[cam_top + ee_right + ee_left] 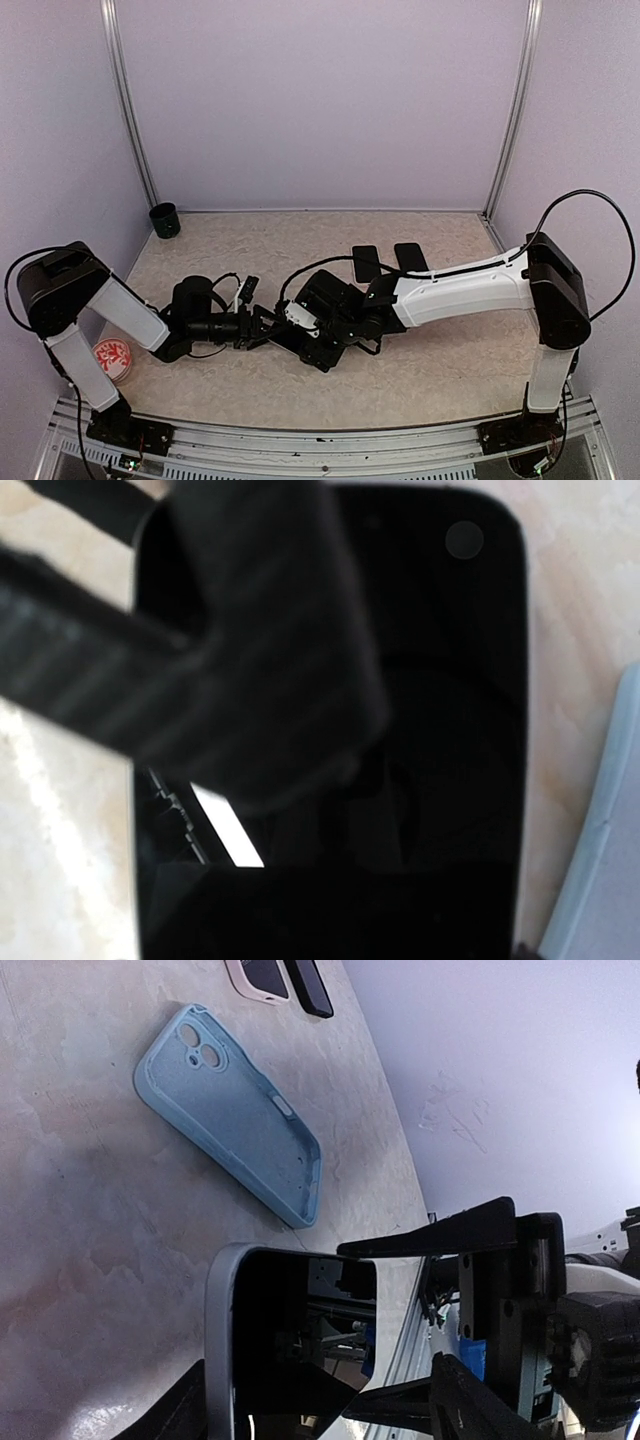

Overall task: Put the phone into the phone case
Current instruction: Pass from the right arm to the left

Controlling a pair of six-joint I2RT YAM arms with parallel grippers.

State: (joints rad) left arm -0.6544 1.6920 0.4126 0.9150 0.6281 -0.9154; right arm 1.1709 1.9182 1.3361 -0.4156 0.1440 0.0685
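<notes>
The phone (290, 1310), with a black screen and silver edge, is tilted up off the table between my right gripper's fingers, which stand against its two long sides. The light blue phone case (230, 1110) lies open side up just beyond it. In the top view my left gripper (265, 327) and right gripper (300, 325) meet mid-table, and the case is hidden under the right arm. The right wrist view is filled by the phone's screen (440, 680), with a blurred black finger across it and the case's edge (610, 860) at the right. The right jaws do not show clearly.
Two dark phone-sized items (365, 262) (410, 257) lie behind the arms, also in the left wrist view (262, 978) (308, 985). A black cup (164, 220) stands at the back left corner. A red-and-white dish (112, 358) sits near the left arm's base.
</notes>
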